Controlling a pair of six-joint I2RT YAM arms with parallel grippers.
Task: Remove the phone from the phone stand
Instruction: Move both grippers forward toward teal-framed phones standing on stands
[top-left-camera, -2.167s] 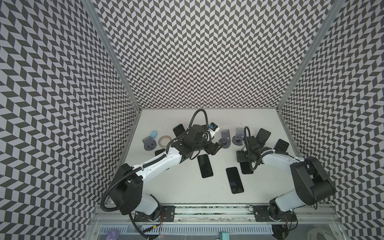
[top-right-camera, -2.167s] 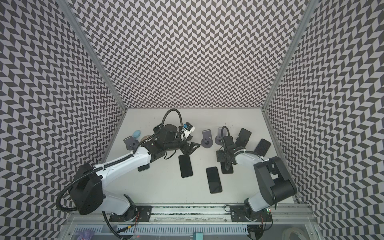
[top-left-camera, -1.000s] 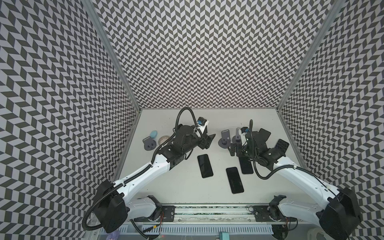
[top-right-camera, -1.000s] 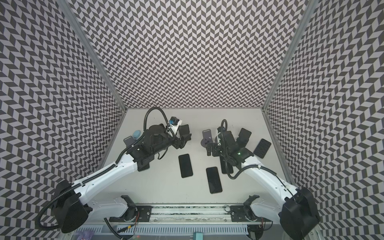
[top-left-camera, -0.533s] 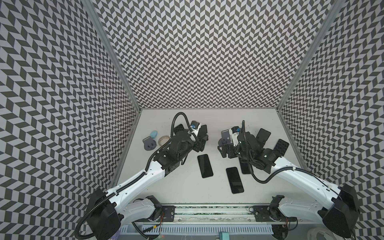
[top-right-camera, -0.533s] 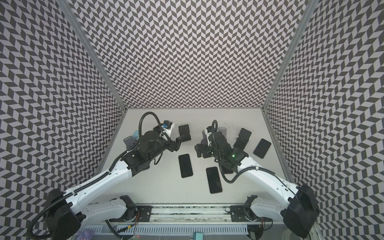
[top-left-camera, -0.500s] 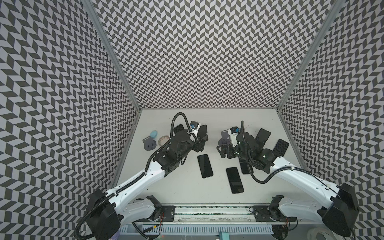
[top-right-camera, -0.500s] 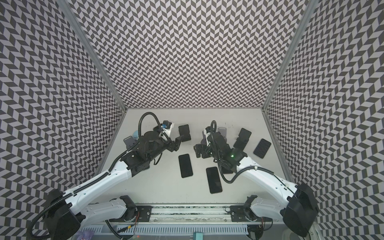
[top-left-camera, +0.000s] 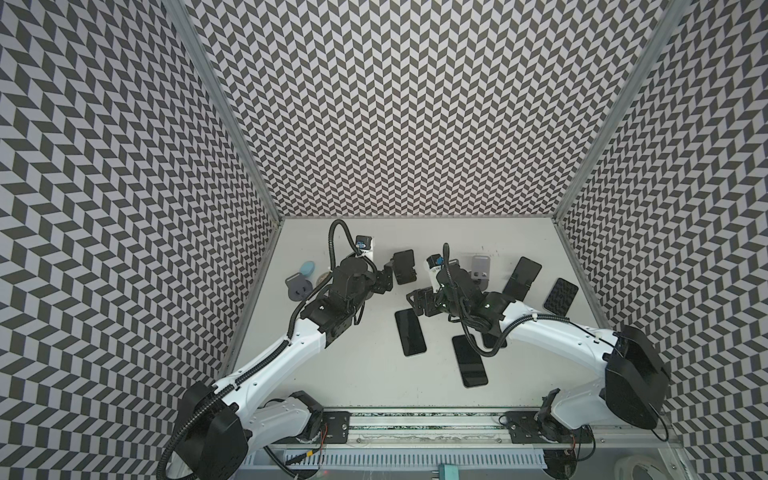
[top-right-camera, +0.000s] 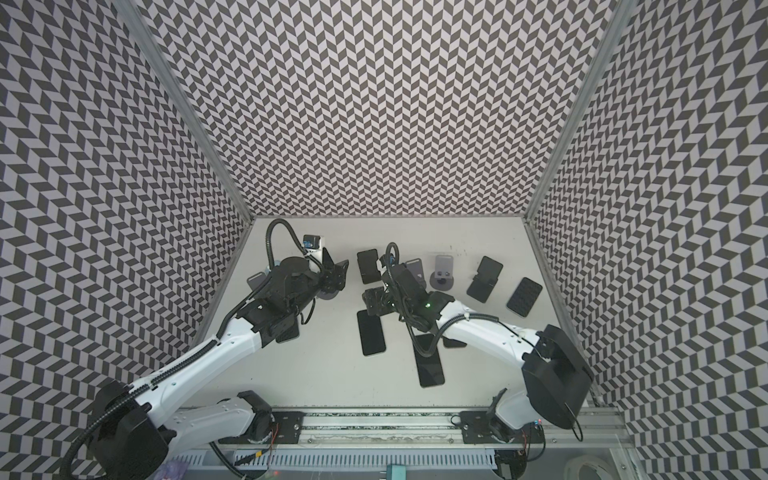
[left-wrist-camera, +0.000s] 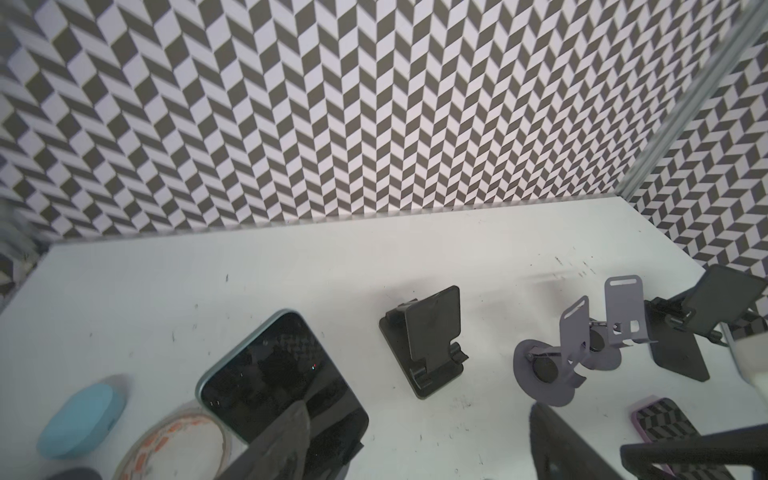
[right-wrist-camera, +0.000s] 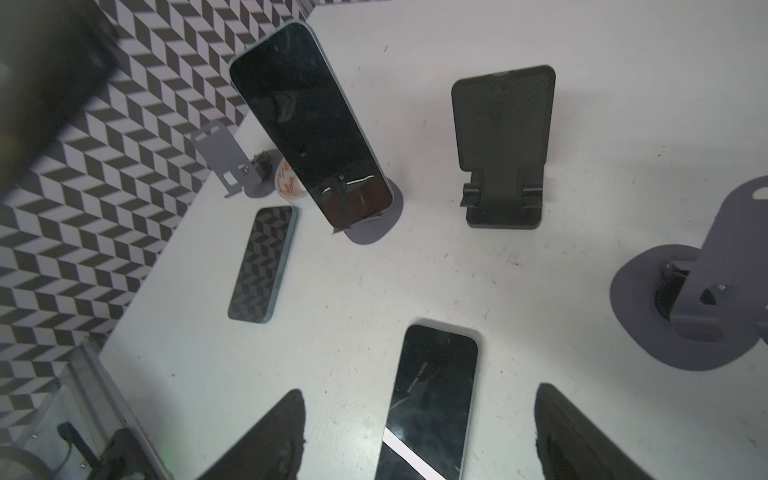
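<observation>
In the right wrist view the phone (right-wrist-camera: 309, 120), dark with a pale rim, leans upright on a grey round-based phone stand (right-wrist-camera: 376, 220). The left wrist view shows the same phone (left-wrist-camera: 270, 365) up close, overlapped by one of my left fingers (left-wrist-camera: 286, 440). My left gripper (left-wrist-camera: 417, 409) is open, with bare table between its jaws. In both top views it (top-left-camera: 385, 274) covers the phone; only the stand's base (top-right-camera: 328, 294) peeks out. My right gripper (right-wrist-camera: 417, 390) is open above a flat-lying phone (right-wrist-camera: 432, 399) mid-table (top-left-camera: 419, 301).
An empty black stand (top-left-camera: 404, 266) sits between the arms. Grey stands (top-left-camera: 481, 268) and a black stand (top-left-camera: 521, 276) line the back right. Flat phones (top-left-camera: 410, 332) (top-left-camera: 469, 360) (top-left-camera: 561, 296) lie about. A blue oval (top-left-camera: 308, 268), tape roll (left-wrist-camera: 178, 444) and grey stand (top-left-camera: 297, 286) crowd the left.
Both arms have stretched out. My left gripper has shifted left onto the standing phone. My right gripper has swung left to the middle of the table, over a flat phone.
</observation>
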